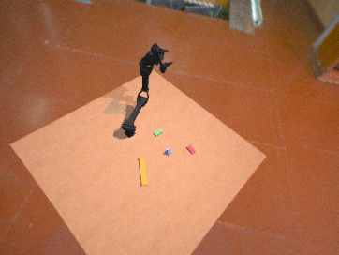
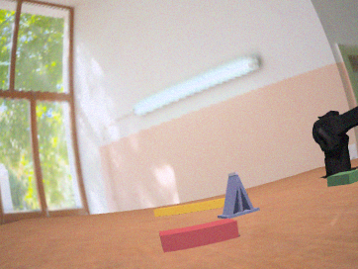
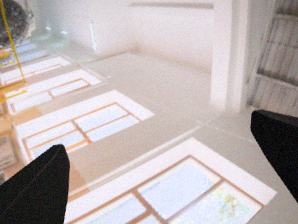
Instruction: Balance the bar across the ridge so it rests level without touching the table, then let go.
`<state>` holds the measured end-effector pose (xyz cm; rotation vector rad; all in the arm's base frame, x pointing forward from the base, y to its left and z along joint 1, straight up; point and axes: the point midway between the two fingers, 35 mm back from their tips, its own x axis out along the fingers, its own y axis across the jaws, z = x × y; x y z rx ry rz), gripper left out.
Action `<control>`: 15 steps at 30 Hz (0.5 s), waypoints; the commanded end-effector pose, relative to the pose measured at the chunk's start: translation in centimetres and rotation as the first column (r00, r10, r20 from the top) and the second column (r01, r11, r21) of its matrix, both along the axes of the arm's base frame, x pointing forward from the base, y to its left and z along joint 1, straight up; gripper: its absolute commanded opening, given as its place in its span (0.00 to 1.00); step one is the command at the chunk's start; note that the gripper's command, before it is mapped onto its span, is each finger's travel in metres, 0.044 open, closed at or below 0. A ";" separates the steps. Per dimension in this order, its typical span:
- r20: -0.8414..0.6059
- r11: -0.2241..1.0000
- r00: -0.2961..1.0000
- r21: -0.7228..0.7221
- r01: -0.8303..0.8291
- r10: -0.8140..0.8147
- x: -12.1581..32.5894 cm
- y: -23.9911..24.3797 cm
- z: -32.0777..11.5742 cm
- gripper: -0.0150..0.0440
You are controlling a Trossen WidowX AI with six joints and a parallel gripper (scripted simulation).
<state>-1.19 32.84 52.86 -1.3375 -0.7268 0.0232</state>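
While the gripper [image 1: 169, 56] [image 3: 162, 136] waits: spread, empty.
Yellow bar [image 1: 142, 172] [image 2: 190, 208]: well below it in top view, long axis roughly towards it.

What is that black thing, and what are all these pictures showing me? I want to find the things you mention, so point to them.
The black thing is a robot arm with one hand, called a gripper [image 1: 169, 60] [image 3: 162, 136]. Its two jaws are wide apart, and it holds nothing.

The top picture looks down from above. On the wooden-looking table top [image 1: 94, 187] [image 2: 99, 242] you can see a long yellow bar [image 1: 143, 172] [image 2: 188, 208], a small blue ridge [image 1: 169, 152] [image 2: 234, 198], a red block [image 1: 191, 149] [image 2: 199, 236] and a green block [image 1: 158, 132] [image 2: 343, 178].

The exterior picture is taken from low beside the table, so the ridge looks tall and pointy. The bar lies behind it.

The wrist picture comes from the arm itself, looking out between its jaws at windows and a wall.
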 end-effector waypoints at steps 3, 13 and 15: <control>0.005 0.999 1.000 0.040 -0.008 0.008 0.1 -0.4 0.5 0.80; -0.010 0.938 0.998 0.342 -0.057 0.064 1.8 -7.9 5.2 0.79; -0.018 0.914 0.997 0.401 -0.059 0.073 2.3 -9.9 6.0 0.79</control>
